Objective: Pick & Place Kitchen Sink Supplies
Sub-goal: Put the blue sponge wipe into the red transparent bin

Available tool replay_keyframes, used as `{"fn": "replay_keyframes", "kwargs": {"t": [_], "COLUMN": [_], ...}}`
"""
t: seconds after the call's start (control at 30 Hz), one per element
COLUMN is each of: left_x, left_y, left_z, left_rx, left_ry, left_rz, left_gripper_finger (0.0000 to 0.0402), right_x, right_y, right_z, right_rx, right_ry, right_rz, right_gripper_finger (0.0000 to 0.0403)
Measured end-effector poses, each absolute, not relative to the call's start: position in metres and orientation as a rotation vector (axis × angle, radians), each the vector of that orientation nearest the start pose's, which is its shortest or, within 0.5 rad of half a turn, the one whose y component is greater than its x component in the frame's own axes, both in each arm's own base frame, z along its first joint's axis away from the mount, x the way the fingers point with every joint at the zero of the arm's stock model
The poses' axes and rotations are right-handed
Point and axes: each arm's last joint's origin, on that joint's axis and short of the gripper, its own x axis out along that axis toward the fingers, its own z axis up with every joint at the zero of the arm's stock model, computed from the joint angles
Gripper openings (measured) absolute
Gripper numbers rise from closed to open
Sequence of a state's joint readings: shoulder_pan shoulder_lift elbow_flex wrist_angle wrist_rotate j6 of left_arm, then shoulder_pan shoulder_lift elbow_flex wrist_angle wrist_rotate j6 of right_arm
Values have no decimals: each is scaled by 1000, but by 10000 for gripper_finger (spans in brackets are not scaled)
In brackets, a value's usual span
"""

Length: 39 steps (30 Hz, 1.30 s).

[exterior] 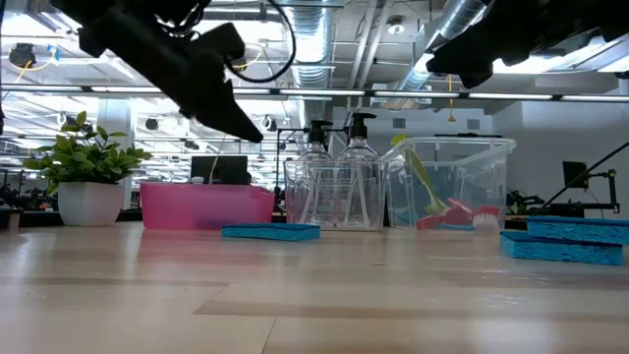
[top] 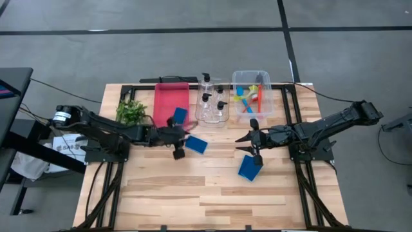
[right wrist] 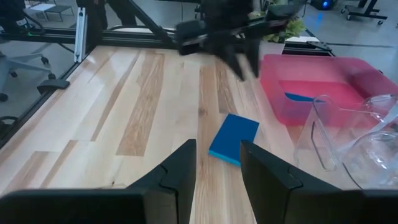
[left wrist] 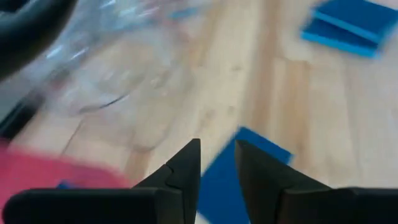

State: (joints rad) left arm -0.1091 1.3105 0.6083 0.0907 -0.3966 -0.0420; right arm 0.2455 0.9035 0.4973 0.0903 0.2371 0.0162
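High view has the left pincer (top: 178, 147) hovering just beside a blue sponge (top: 197, 144) on the bench (top: 212, 193), while the right pincer (top: 252, 143) hangs near a second sponge (top: 250, 168); both have fingers a little apart and hold nothing. A likely slip is the left fingers closing beside the flat sponge and nudging it toward the red tray (top: 168, 106). Right wrist view shows a blue item (right wrist: 300, 97) lying inside that tray, which the low view's tray wall hides.
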Motion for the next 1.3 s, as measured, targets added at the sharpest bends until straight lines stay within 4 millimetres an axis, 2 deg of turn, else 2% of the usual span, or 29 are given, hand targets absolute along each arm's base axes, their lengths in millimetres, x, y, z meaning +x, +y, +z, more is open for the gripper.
{"fn": "replay_keyframes", "kwargs": {"t": [0.1,0.2,0.37,0.5,0.83,1.07,1.2,1.3], "left_x": [261,270,286,291,291,294,294,294], "left_y": [-32,-42,-45,-46,-46,-42,-46,-49], "left_z": [185,170,137,116,97,81,80,86], "left_rx": [243,305,318,328,310,240,239,230], "left_ry": [591,601,626,660,718,750,745,713], "left_rz": [193,146,136,133,142,192,179,168], "left_gripper_finger": [103,114,132,138,132,98,45,11], "right_x": [192,192,191,191,191,191,191,191], "right_y": [41,42,46,47,47,47,47,47], "right_z": [239,239,239,239,239,239,239,239], "right_rx": [-59,-60,-63,-64,-79,-79,-79,-79], "right_ry": [307,307,307,306,306,306,306,306], "right_rz": [6,13,33,39,41,41,41,41], "right_gripper_finger": [117,117,117,117,117,117,117,117]}}
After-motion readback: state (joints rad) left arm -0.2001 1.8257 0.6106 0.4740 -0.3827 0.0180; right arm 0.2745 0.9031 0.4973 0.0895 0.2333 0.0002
